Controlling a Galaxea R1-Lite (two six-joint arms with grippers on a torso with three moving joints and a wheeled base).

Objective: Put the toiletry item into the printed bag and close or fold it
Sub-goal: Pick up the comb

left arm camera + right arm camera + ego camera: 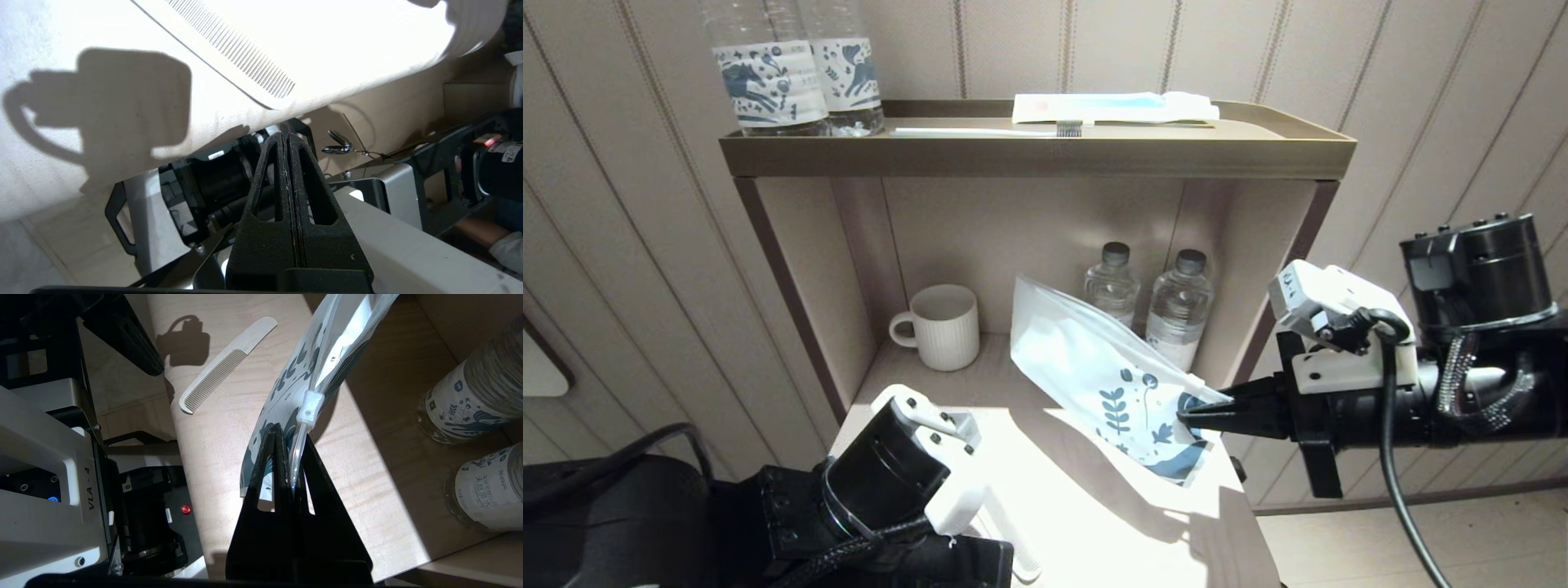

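Beige panelled wall [621, 245] with vertical grooves, filling the frame's sides and top. Centre: open shelf unit [1045, 155], brown tray-like top, pale interior. Light wood tabletop [1029, 490] below, hard light, sharp shadows. Pale floor [1339, 539] lower right.

Right gripper [1186, 415] pinching the flat white semi-translucent printed bag [1094, 380] at centre frame.
The bag's dark-blue leaf-print end sits in the closed black fingers, its plain end tilted up toward 2 clear dark-capped water bottles [1152, 306]. A white ribbed ceramic mug [941, 327] stands left of centre. The left gripper's arm lies lower left. 2 labelled bottles [796, 73] and a white-and-blue toothbrush packet [1115, 107] occupy the tan shelf top [1037, 155].
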